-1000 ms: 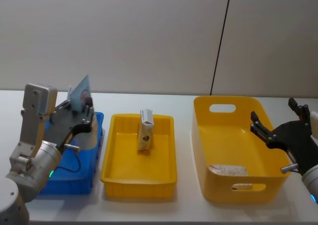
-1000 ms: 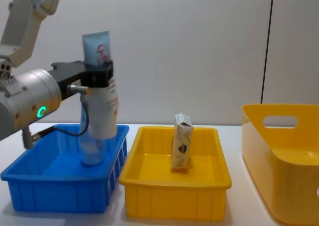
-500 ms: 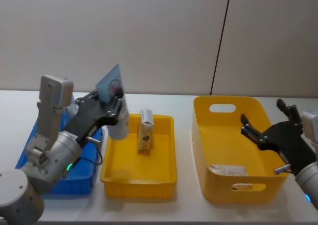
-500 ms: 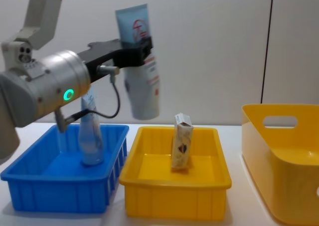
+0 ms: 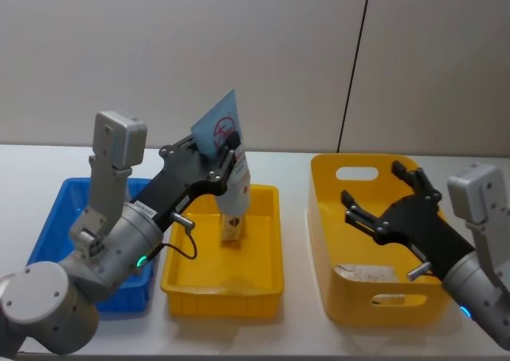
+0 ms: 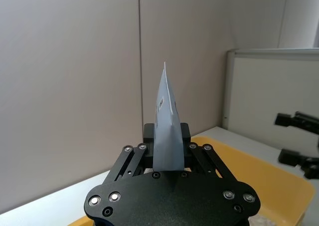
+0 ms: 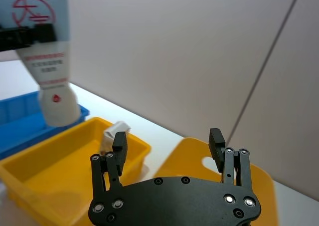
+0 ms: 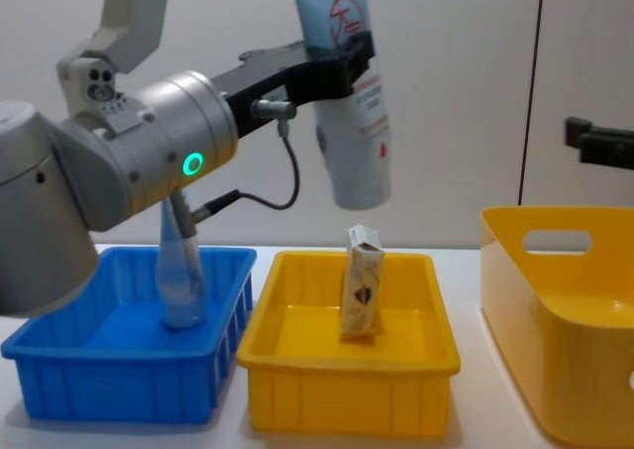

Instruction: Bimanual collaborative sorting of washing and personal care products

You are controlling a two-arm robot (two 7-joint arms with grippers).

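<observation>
My left gripper is shut on a pale blue-and-white squeeze tube with a red round logo, holding it cap down in the air above the shallow yellow tray. The left wrist view has the tube's flat end edge-on between the shut fingers. A cream paper packet stands upright in that tray, below the tube. A second tube stands in the blue bin. My right gripper hangs open over the deep yellow bin, where another packet lies flat.
The three containers stand side by side on a white table: blue bin left, yellow tray middle, deep yellow bin with handle cut-outs right. A plain wall rises close behind them.
My left arm lifted the tube out of the blue bin and carried it right, above the yellow tray. My right gripper moved left and forward over the deep bin, still open.
</observation>
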